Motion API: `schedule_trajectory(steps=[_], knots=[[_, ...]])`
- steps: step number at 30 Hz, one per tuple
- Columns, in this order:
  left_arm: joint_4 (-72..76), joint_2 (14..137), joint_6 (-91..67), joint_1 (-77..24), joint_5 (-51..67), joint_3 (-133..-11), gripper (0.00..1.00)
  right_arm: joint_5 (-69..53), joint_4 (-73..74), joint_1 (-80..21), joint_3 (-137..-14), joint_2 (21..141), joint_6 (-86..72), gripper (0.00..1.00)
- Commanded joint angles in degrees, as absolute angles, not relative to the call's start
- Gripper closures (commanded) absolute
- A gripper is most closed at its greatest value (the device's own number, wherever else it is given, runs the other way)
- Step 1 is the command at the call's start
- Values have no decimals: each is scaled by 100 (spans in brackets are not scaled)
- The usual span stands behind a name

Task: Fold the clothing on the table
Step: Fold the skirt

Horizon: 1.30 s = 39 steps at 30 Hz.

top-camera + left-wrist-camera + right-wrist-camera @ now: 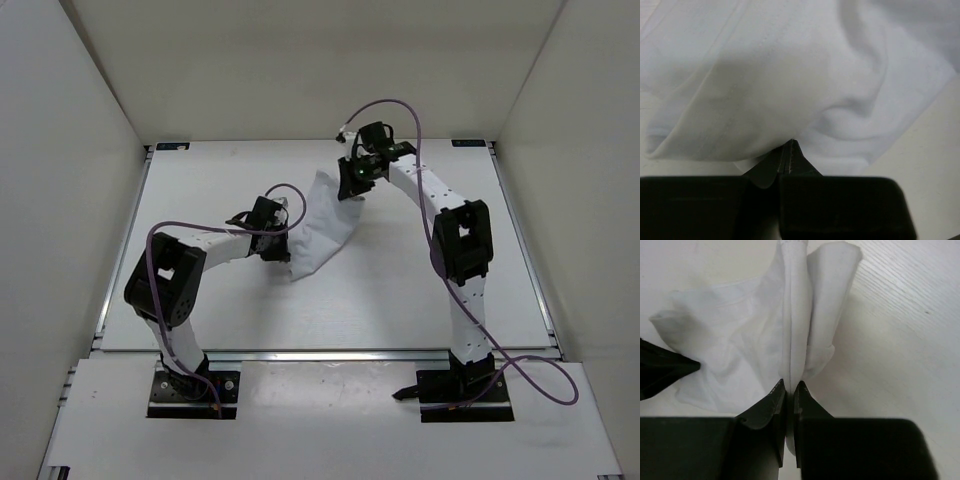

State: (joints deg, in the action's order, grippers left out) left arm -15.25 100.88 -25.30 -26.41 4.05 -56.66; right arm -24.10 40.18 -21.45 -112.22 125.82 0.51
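The white worktop (390, 300) carries only the crumpled white clothing (320, 232), lying around the worktop's middle.

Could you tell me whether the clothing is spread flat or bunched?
Bunched: the clothing hangs creased between the left pincer and right pincer.

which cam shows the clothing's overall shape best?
Top external: the whole clothing lies in frame, strung from the left gripper to the right gripper. Left wrist: only bunched folds up close. Right wrist: a pinched ridge, part of the spread.
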Motion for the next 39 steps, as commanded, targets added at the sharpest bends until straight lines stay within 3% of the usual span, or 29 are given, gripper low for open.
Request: schedule_trajectory(steps=[1, 11, 22, 24, 27, 31, 33, 36, 37, 38, 39], knots=[[-1495, 10327, -2514, -2742, 852, -5704, 100, -1890, 4562, -2741, -11514, 12138, 396, 100], [-994, 10714, -2786, -2461, 1406, -5705, 100, -2785, 3904, -3568, -10697, 12164, -377, 99], [-422, 10609, -3085, -2066, 1889, -5274, 100, -3683, 2805, -3630, -9669, 12138, -1186, 99], [-352, 10494, -3137, -1996, 1977, -5204, 100, -3630, 2786, -3682, -9615, 12234, -1222, 93], [-220, 10214, -3190, -1942, 2038, -5098, 100, -3709, 3023, -3613, -9808, 12287, -1239, 67], [-150, 9932, -3304, -1776, 2162, -5036, 100, -3998, 2734, -3481, -9871, 11797, -1502, 43], [-211, 9705, -3296, -1749, 2258, -5027, 100, -3912, 2646, -3463, -9827, 11498, -1547, 40], [-98, 9205, -3533, -1504, 2443, -4834, 82, -3473, 2480, -3446, -9599, 10910, -1485, 39], [-62, 9063, -3646, -1407, 2469, -4721, 70, -3376, 2383, -3419, -9354, 10655, -1555, 41], [-96, 8748, -3674, -1311, 2452, -4615, 56, -3332, 2112, -3367, -8977, 10583, -1599, 47], [-175, 8406, -3674, -1283, 2278, -4614, 51, -3244, 1866, -3271, -8800, 10356, -1643, 54]])
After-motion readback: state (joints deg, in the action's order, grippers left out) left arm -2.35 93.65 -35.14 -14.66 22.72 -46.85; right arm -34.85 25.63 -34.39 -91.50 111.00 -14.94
